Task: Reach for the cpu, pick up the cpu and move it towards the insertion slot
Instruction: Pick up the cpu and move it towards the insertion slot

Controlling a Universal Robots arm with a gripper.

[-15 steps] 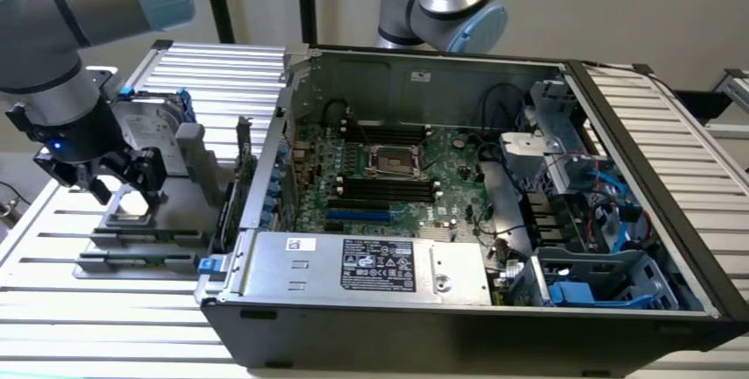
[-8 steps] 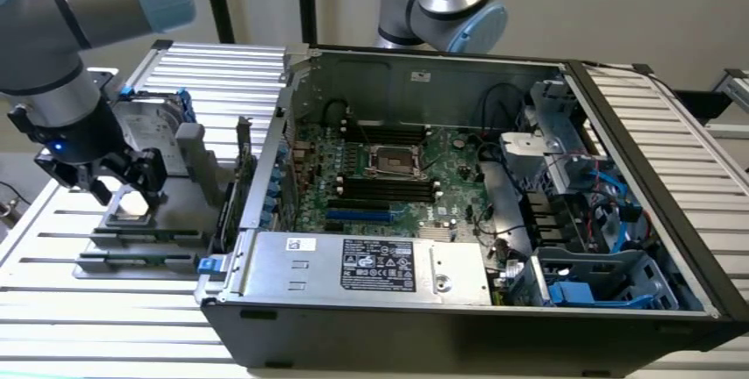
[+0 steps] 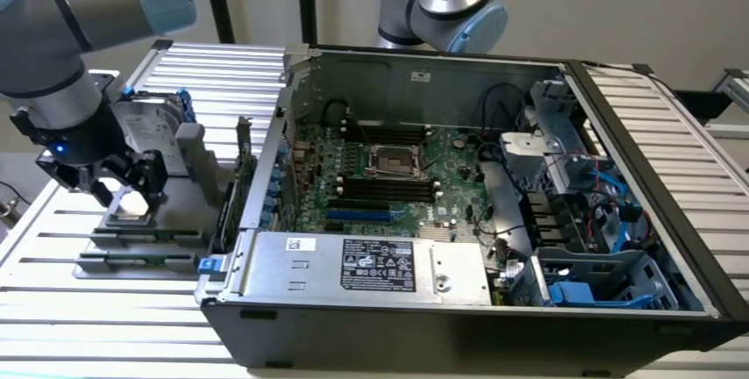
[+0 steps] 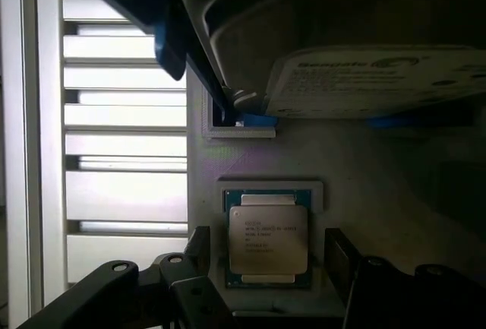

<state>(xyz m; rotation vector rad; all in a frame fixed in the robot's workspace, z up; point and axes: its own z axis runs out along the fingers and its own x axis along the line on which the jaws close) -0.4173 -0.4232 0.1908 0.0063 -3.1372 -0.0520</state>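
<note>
**Gripper (image 3: 126, 196) spread over cpu (image 4: 268, 239), grasp not yet made**

Fingers (image 4: 199, 244) stood apart, one on each side of the cpu, and seemed near its edges without pressing them. The cpu lay flat in a pale holder (image 4: 319, 192) outside the case (image 3: 468, 331).

A good grasp probably meant keeping the chip centred between the fingers, closing evenly on opposite edges, then rising straight out of the recess so no corner snagged. The drive (image 3: 146, 129), upright at twelve o'clock from the gripper in the exterior view, left little room, so a tilt that way looked risky.

The slot (image 3: 395, 160) sat on the green board, at about three o'clock from the gripper in the exterior view, well apart.

The drive label read "Seagate". Print on the cpu lid and on the white label (image 3: 377, 265) inside the case was too small to read.
</note>
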